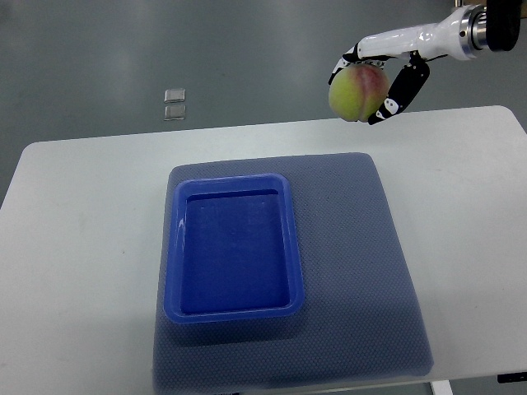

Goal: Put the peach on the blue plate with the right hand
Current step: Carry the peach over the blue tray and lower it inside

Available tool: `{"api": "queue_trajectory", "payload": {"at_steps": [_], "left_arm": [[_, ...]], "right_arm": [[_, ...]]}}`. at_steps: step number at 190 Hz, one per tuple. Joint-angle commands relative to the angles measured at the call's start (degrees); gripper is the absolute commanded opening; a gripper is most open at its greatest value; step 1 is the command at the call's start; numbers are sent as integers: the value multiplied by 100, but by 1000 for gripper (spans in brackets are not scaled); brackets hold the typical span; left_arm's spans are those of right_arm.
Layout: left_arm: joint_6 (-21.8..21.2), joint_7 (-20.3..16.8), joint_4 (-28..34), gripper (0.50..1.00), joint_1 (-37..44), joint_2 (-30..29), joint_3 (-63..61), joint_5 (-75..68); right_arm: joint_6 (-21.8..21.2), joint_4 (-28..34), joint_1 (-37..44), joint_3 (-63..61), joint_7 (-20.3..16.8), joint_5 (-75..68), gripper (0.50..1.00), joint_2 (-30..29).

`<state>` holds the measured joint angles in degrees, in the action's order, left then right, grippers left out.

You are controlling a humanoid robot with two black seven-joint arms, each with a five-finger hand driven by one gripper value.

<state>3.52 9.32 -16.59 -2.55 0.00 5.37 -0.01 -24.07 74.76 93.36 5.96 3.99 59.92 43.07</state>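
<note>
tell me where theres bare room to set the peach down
The blue plate is empty inside its rim. The mat is bare right of the plate, and the table is bare left of it. Nothing is crowded; the right hand holds the peach above the table's far edge.

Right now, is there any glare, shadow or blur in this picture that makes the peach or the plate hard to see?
Top view: even, soft light; the peach in the right hand is sharp; the blue plate shows only faint sheen; a dim shadow darkens the grey mat near its front.
</note>
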Motion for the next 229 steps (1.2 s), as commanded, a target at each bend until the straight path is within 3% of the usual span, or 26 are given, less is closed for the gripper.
{"api": "queue_trajectory", "payload": {"at_steps": [1,21,31,32,46,55,56,71,82,83,91,101,102,121,130,131,139,229], "left_arm": [[-1,0,-11,1000,0,0,-1,1],[-1,0,-2,1000,0,0,-9,1],[-1,0,-2,1000,0,0,-9,1],[-1,0,16,1000,0,0,-9,1],[-1,0,16,1000,0,0,-1,1],[-1,0,16,1000,0,0,-1,1],[-1,0,16,1000,0,0,8,1],[-1,0,16,1000,0,0,8,1],[-1,0,16,1000,0,0,8,1],[-1,0,16,1000,0,0,8,1],[-1,0,24,1000,0,0,8,1],[-1,0,24,1000,0,0,8,1],[-1,0,42,1000,0,0,8,1],[-9,0,60,1000,0,0,17,1],[-9,0,60,1000,0,0,17,1],[-9,0,68,1000,0,0,17,1],[-9,0,68,1000,0,0,17,9],[-1,0,33,1000,0,0,-1,1]], "right_arm": [[43,21,7,1,-3,-16,552,-159],[192,-67,7,19,-12,-86,552,-738],[192,-67,7,19,-12,-86,552,-739],[210,-154,7,10,-21,-190,554,-991],[219,-295,7,19,-30,-534,552,-1371],[219,-295,7,19,-30,-534,552,-1372],[262,-443,7,45,-30,-682,554,-1668],[350,-682,-11,72,-30,-710,554,-2127],[350,-682,-11,72,-30,-710,554,-2128],[403,-873,-63,98,-30,-710,556,-2476],[438,-1051,-90,151,-30,-710,558,-2768],[438,-1051,-90,151,-30,-710,558,-2769],[490,-1260,-159,238,-30,-701,560,-3091],[588,-1622,-415,300,-30,-648,562,-3647],[588,-1622,-415,300,-30,-648,562,-3648],[605,-1805,-545,300,-30,-640,568,-3909],[605,-1947,-687,300,-30,-622,568,-4105],[720,-2782,-1926,283,-21,-191,605,-4307]]}}
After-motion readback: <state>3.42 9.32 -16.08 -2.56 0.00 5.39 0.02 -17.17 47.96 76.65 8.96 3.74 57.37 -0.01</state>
